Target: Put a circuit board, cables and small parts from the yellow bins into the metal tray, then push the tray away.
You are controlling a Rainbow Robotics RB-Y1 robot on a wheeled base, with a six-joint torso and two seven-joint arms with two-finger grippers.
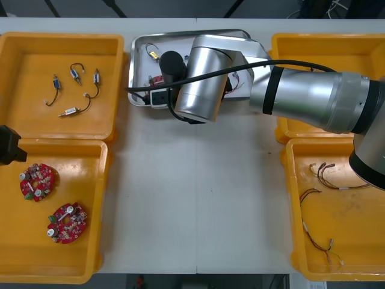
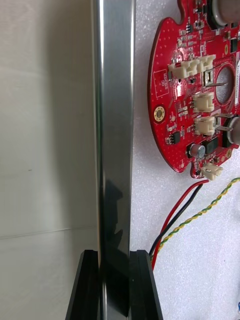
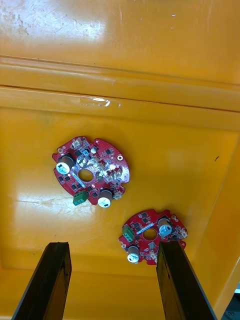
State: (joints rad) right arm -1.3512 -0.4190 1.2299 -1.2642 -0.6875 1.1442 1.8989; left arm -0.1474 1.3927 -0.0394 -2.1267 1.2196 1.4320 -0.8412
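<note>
1. Right hand [image 2: 115, 257] is clenched on the near wall of the metal tray [image 1: 180, 41], one finger outside the shiny wall and one inside. Its arm stretches in from the right side, across the tray at the far middle of the bench [image 1: 192, 192].
2. Left hand [image 3: 114, 245] hangs released at the bench's left edge, over the near left bin [image 1: 60, 265], fingers apart with nothing between them.
3. That near left bin holds two round red boards, apart from each other: the farther board [image 1: 39, 182] and the nearer board [image 1: 67, 221].
4. I see small metal parts [image 1: 72, 90] with dark leads scattered in the far left bin [image 1: 36, 60].
5. Thin cables [image 1: 325, 205] lie loose in the near right bin [image 1: 361, 235]. The arm covers part of the far right bin [image 1: 313, 48], so I cannot tell its contents.
6. The tray is white inside. A red circuit board [image 2: 192, 95] lies flat just beside the gripped wall. Red and black leads [image 2: 175, 220] and a twisted yellow-green cable [image 2: 210, 207] run between it and the fingers.
</note>
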